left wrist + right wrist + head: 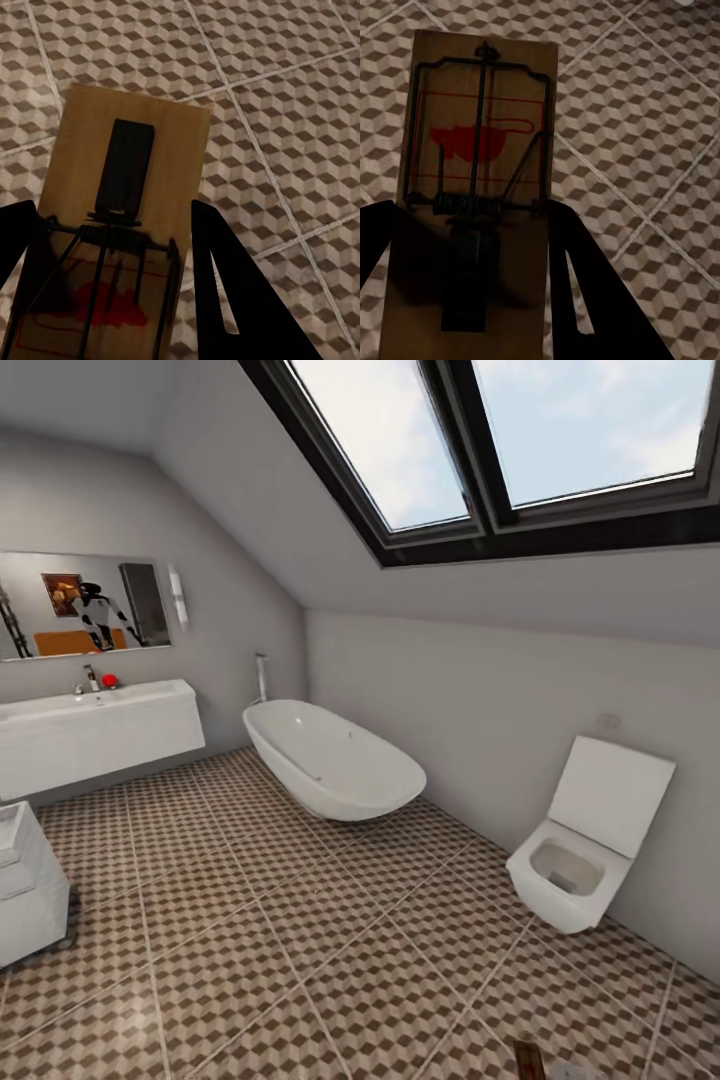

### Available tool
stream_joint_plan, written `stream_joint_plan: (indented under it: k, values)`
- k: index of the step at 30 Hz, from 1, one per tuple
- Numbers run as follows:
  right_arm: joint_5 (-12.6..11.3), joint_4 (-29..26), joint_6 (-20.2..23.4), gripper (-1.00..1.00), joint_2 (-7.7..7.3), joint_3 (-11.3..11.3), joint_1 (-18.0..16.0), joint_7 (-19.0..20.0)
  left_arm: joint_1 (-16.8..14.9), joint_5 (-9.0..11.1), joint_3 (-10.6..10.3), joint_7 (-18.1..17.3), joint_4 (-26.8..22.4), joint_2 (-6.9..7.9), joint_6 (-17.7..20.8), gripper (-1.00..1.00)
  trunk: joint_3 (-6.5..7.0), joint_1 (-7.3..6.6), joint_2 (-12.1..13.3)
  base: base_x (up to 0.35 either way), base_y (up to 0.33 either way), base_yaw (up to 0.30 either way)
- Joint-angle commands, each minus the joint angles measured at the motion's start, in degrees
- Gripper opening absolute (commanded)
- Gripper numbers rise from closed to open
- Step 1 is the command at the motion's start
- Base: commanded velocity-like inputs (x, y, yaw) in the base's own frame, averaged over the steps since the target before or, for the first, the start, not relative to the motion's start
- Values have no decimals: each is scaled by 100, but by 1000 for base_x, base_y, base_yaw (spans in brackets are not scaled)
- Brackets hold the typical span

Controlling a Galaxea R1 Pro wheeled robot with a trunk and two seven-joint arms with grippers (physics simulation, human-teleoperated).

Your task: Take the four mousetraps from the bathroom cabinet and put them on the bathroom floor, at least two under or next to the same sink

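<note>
A flat tan wooden mousetrap (pixel 124 225) with black wire and a red mark is sitting clamped in the left claw (pixel 112 247); a matching one (pixel 476 195) is clamped in the right claw (pixel 465 255). Cube-patterned brown tile floor (pixel 285 112) is lying beyond both. The wide white basin (pixel 95 710) is well away, so carrying both traps level and lowering them flat beside it seems wise.

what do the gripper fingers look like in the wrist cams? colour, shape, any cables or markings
In the left wrist view the left gripper shows two flat, matte black fingers, wedge-shaped with straight edges, narrowing to pointed tips. The right gripper looks the same in the right wrist view: black angular fingers tapering to points. One finger in each view has a slim triangular cutout showing the floor through it. No cables, logos or markings visible.
</note>
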Motion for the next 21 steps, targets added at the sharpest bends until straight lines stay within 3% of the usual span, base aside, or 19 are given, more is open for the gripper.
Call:
stream_joint_plan:
  k: [1, 21]
  values:
    - [-60, 16, -30, -100, 1, 51, -4, 12, -9, 18, 4, -39, 26, 3, -35, -100, -2, 2, -5, 0, 0, 257]
    - [-52, 16, -30, -100, 1, 53, -4, 12, -9, 19, 3, -38, 26, 0, -35, -100, -2, 2, -5, 0, 0, 257]
